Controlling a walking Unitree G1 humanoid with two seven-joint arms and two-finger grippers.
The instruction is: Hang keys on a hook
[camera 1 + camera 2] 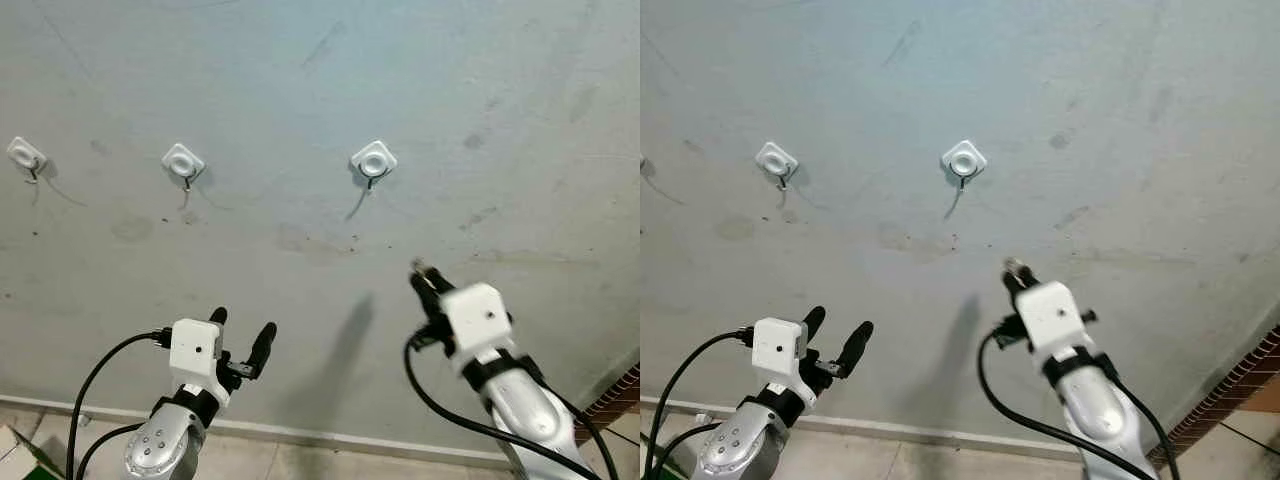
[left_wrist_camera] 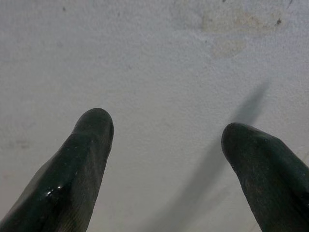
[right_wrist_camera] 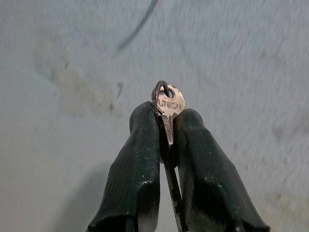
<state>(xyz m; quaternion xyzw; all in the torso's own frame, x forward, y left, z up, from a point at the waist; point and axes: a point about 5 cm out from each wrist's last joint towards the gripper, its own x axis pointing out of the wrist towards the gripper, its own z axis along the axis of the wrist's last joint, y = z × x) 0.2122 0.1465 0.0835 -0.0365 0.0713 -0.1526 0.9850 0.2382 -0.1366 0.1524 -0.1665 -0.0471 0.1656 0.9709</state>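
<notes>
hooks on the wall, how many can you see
3, in a row on the wall: left hook, middle hook, right hook above the right gripper.

A stained grey wall (image 1: pixel 300 80) rose ahead of the grippers. Below them ran a pale baseboard (image 1: pixel 330 437), and a strip of brick (image 1: pixel 1230 400) showed beside the right one.

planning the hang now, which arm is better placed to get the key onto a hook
Right. The right hand is shut on the key, its ring end poking out toward the wall, and sits just below the rightmost hook. The left hand is open, holds nothing, and sits lower.
</notes>
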